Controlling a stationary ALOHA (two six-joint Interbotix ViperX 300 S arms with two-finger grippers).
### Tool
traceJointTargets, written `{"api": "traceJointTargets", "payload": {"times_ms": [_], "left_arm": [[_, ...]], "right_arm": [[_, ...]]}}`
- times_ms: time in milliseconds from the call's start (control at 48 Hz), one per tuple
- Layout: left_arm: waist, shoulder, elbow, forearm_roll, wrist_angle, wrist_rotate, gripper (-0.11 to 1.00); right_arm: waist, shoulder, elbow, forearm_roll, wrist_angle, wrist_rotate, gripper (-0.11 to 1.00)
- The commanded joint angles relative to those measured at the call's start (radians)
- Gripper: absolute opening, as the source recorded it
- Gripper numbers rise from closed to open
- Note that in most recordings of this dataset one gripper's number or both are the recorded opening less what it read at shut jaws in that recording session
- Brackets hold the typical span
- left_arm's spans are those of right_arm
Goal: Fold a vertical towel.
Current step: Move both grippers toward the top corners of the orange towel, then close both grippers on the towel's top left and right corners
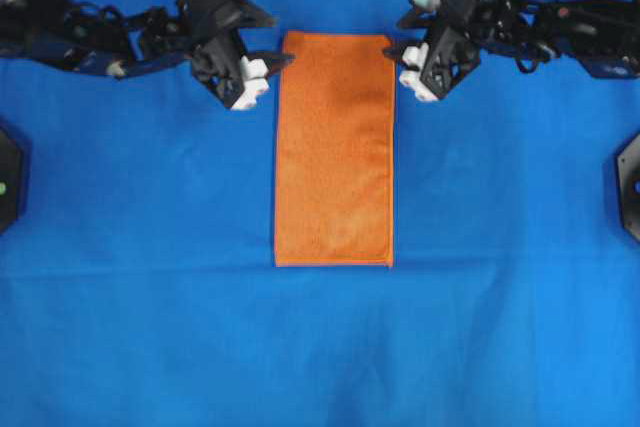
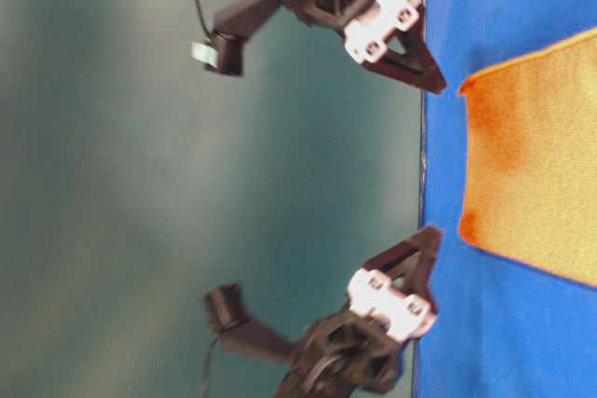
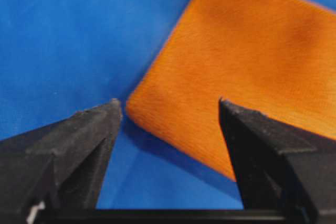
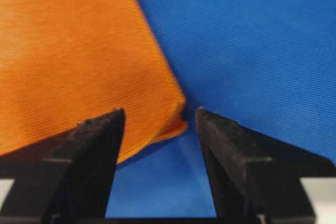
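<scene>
Your left pincer (image 1: 268, 65) is released, its jaws spread wide, and the towel (image 1: 334, 149) lies just off its tips: in the left wrist view the near corner of the towel (image 3: 241, 72) sits between and a little ahead of the two black fingers (image 3: 86, 145), nearer the left-hand one. The towel stretches flat on the blue cloth (image 1: 140, 277) that covers the table, long side running away from both pincers.

The risk on this side, as I judge it, is a shallow bite. If you close with the corner only barely inside the jaws, the stitched edge may slip out on the lift, or the lower finger may pinch the blue cloth along with it.

Your right pincer (image 1: 400, 55) is likewise released and empty. In its wrist view the towel's other near corner (image 4: 176, 114) pokes into the gap from the left finger's side, slightly curled up off the cloth. That curl could fold under a closing finger, and uneven grips between the two pincers would skew the fold.

The overhead view gives you the whole towel and both pincers flanking its top corners, but not their height. The table-level view shows both pincer tips (image 2: 438, 81) down close to the cloth, short of the towel's edge.
</scene>
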Motion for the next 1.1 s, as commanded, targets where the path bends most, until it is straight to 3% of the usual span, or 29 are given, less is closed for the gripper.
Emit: {"api": "traceJointTargets", "payload": {"times_ms": [0, 250, 354, 459, 604, 646, 959, 1084], "left_arm": [[0.014, 0.031, -0.04, -0.002, -0.011, -0.002, 0.71], [0.044, 0.106, -0.066, -0.002, -0.023, -0.002, 0.7], [0.046, 0.123, -0.074, -0.002, -0.015, -0.002, 0.65], [0.041, 0.133, -0.077, -0.002, -0.011, 0.012, 0.42], [0.035, 0.135, -0.078, -0.002, -0.009, 0.023, 0.07], [0.035, 0.135, -0.078, -0.002, -0.011, 0.025, 0.03], [0.035, 0.1, -0.078, 0.0, -0.009, 0.028, 0.03], [0.043, 0.095, -0.095, -0.002, -0.011, 0.058, 0.03]], "right_arm": [[-0.012, 0.032, -0.034, -0.005, -0.015, -0.005, 0.6], [-0.04, 0.097, -0.051, -0.012, -0.037, -0.005, 0.59], [-0.04, 0.095, -0.048, -0.012, -0.037, -0.005, 0.57], [-0.034, 0.094, -0.044, -0.014, -0.032, -0.005, 0.47], [-0.018, 0.095, -0.041, -0.014, -0.029, -0.006, 0.06], [-0.015, 0.094, -0.041, -0.014, -0.029, -0.005, 0.02], [-0.018, 0.071, -0.041, -0.011, -0.034, 0.005, 0.02], [-0.041, 0.052, -0.048, -0.014, -0.034, -0.002, 0.02]]}}
